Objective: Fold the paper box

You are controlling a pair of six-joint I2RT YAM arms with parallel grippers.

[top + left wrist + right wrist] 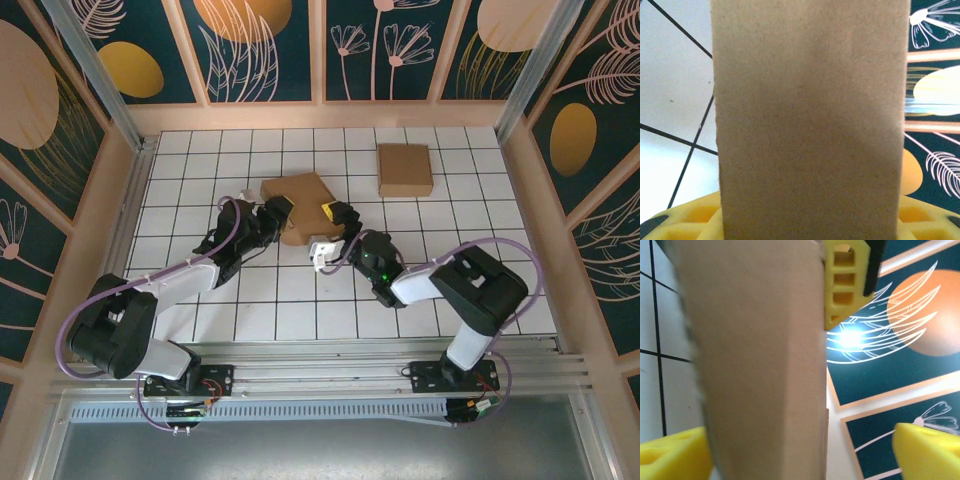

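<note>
The box [300, 198] lies near the centre of the table [250, 300]. The left gripper [280, 212] pinches its left edge. The right gripper [333, 213] is spread at its right edge, one finger [925, 450] clear of the card. A second box [405, 169] lies well apart.

brown paper box [300, 203], white black-gridded table [250, 300], teal floral walls [270, 50]

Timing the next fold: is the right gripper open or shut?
Open: the right gripper shows its fingers far apart, with the box between them, clear of one finger.
</note>
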